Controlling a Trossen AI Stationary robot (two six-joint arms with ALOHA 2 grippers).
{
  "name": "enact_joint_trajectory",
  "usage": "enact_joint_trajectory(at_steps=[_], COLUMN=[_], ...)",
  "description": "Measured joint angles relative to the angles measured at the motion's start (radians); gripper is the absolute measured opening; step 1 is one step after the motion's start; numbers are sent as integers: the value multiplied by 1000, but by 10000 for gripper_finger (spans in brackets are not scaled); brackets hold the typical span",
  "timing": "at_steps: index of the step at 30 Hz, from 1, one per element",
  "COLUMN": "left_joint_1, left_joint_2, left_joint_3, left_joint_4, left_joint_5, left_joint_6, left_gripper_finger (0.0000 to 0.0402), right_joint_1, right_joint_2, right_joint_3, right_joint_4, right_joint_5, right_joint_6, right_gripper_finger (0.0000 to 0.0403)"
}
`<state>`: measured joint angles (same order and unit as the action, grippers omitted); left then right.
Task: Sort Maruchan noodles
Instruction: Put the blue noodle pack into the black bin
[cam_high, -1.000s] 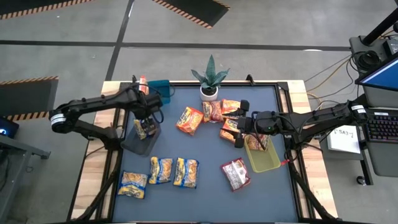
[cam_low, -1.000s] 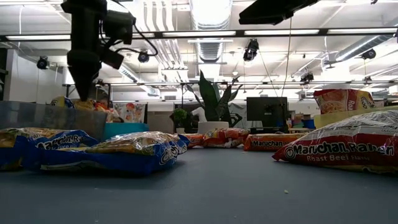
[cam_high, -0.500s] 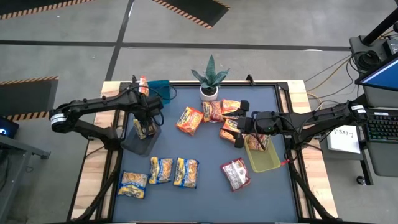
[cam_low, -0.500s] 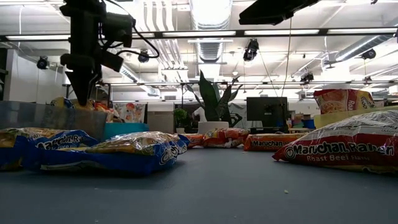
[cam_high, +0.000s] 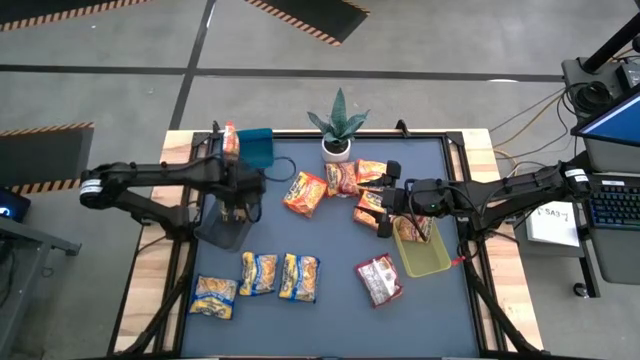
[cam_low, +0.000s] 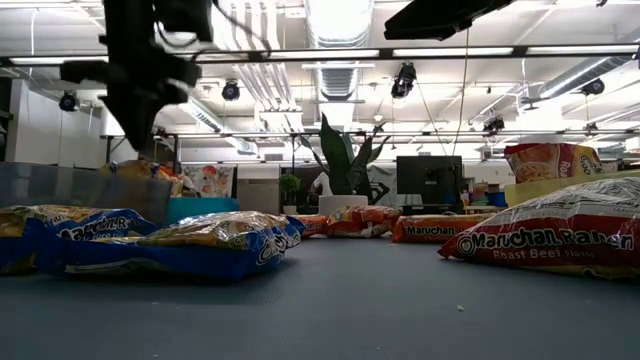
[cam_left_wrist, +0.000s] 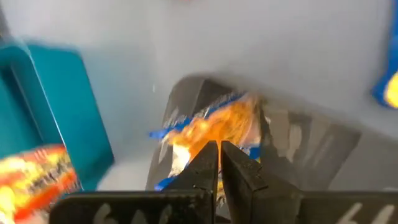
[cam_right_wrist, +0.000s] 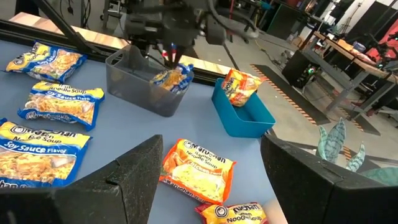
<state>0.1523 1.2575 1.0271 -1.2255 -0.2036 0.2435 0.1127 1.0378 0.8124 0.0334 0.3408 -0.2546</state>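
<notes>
Three yellow-and-blue packets (cam_high: 258, 276) lie lengthwise toward me on the worktop (cam_high: 330, 230), nearest my left hand (cam_high: 238, 200), which hangs shut and empty over the grey bin (cam_high: 222, 226).

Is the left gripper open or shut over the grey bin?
Shut and empty: the left gripper has its fingers pressed together above the grey bin.

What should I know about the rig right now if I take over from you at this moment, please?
Left tool: shut, empty, above the grey bin, which holds one yellow-and-blue packet.
Right tool: open, near the yellow-green bin, which holds a packet.
Blue bin: one orange packet inside.
Left to sort: three yellow-and-blue packets, the red-and-white packet, and several orange packets by the plant.
</notes>
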Motion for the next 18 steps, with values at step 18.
enact_joint_trajectory(at_steps=[18], left_joint_1=[-170], left_joint_2=[-3], left_joint_3=[-74], left_joint_4=[-68], left_joint_5=[42], left_joint_6=[-503], left_gripper_finger=[0], right_joint_1=[0], right_joint_2=[0], right_joint_3=[-10], right_joint_4=[0], right_joint_5=[0], right_joint_6=[0], right_gripper_finger=[260])
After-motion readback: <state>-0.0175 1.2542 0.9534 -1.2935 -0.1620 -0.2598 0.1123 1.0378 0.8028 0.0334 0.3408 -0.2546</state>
